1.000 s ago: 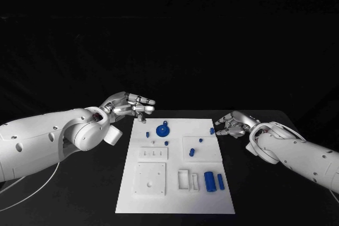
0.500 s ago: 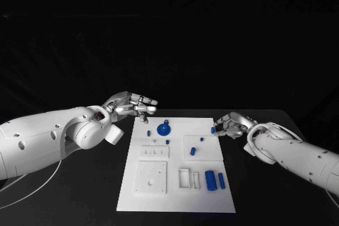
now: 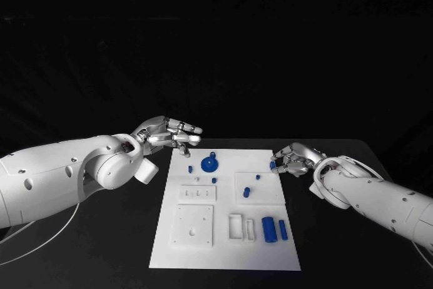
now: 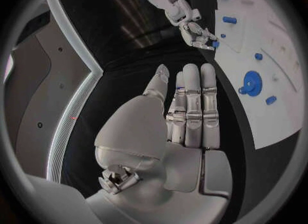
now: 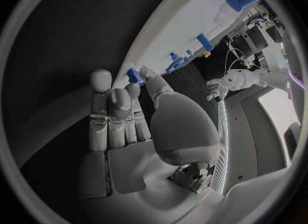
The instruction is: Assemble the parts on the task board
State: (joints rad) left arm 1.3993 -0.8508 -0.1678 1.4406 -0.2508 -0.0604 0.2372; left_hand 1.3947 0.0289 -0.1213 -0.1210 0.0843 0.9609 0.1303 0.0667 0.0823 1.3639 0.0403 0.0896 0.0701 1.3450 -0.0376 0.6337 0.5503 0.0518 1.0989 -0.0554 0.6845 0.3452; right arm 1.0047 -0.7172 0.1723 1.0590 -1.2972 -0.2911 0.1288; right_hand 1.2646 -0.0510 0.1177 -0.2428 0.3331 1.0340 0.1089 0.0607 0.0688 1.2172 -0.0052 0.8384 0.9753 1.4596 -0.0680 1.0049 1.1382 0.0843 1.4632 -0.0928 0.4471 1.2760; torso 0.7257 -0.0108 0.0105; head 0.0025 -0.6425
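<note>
We see the task board (image 3: 226, 239) lying in the middle of the black table (image 3: 108, 239), with the blue parts scattered across it: a round disc with a knob (image 3: 208, 164) near the far end, a short peg (image 3: 246, 191) on the raised square block, and a larger cylinder (image 3: 267, 228) beside a slimmer one (image 3: 282, 231) toward the near edge.

Our right hand (image 3: 293, 159) sits at the board's far right edge, fingers curled in around a small blue piece (image 3: 273, 165). It looks not yet pinched between thumb and fingertips, though in the head view the contact is too small to be sure; the right wrist view shows blue just past the fingertips (image 5: 136, 88), which fits a piece not yet held.

Our left hand (image 3: 173, 136) hovers off the board's far left corner, above the table and holding nothing, fingers extended and held close together, as the left wrist view (image 4: 189, 106) shows.

We judge the step in hand to be securing that edge piece. To do it well, we should make the pinch firm and square, lift straight up before travelling so the part does not drag on the board, and keep it upright for its socket. The left hand can stay clear, ready to steady the board should it slide.
</note>
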